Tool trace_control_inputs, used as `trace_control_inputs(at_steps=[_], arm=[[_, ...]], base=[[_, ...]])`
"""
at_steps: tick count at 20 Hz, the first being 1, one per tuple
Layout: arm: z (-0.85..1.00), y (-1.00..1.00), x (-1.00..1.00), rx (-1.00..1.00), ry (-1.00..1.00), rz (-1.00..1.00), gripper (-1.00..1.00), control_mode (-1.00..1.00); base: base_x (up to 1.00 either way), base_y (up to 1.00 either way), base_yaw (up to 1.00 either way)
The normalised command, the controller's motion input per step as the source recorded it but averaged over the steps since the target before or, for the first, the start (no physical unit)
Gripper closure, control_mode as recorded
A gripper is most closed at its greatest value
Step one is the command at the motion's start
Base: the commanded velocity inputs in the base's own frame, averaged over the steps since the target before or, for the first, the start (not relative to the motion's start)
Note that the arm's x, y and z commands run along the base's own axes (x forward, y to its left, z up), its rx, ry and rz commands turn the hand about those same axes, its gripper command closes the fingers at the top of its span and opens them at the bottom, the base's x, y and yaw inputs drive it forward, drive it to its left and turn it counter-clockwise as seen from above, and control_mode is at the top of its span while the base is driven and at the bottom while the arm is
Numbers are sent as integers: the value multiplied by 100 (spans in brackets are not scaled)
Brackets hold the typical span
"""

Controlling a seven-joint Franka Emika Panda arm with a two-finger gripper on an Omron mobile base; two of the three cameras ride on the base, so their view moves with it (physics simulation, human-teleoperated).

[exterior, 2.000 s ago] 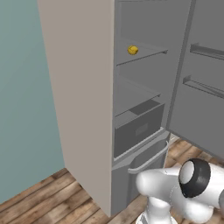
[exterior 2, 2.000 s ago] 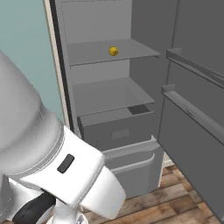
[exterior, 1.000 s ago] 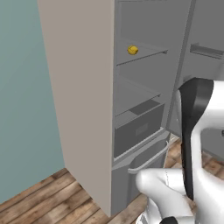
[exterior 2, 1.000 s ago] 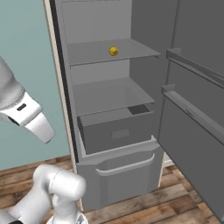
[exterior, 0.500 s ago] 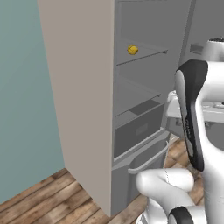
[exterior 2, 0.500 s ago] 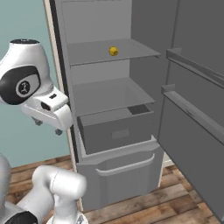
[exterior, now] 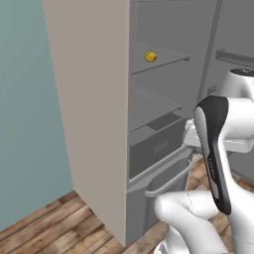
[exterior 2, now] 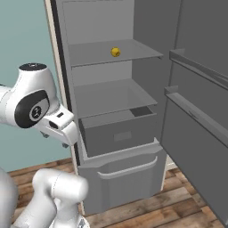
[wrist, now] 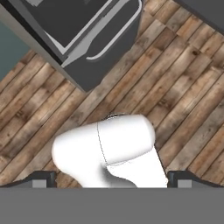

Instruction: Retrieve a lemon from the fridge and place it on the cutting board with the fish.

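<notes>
The fridge (exterior: 89, 99) stands open, grey inside with a beige side panel. A small yellow lemon (exterior: 150, 57) (exterior 2: 115, 52) lies on its upper shelf. My gripper (exterior 2: 57, 138) hangs at the fridge's left front edge, level with the pulled-out drawer (exterior 2: 120, 133) and well below and left of the lemon. It points down at the floor. In the hand view the gripper (wrist: 111, 178) is open, its fingertips (wrist: 41, 178) far apart and nothing between them. The cutting board and the fish are out of view.
The fridge door (exterior 2: 196, 111) stands swung open on the right, with ledges along its inner face. A bottom drawer with a curved handle (exterior 2: 127, 171) juts out low. Wooden floor (wrist: 183, 87) lies in front. A teal wall (exterior: 25, 99) is left of the fridge.
The arm has unfolded upward from a low crouch, and the hand now sits by the fridge's left edge, slightly lower and nearer the drawer than half a second ago. The lemon has not moved.
</notes>
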Motion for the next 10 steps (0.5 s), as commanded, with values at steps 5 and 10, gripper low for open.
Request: trace_control_inputs(at_steps=[5, 10], arm=[[-2, 0, 27, 0, -1, 0, -100, -100], [-6, 0, 44, 0, 0, 4, -100, -100]], base=[[0, 0, 0], [0, 0, 0]])
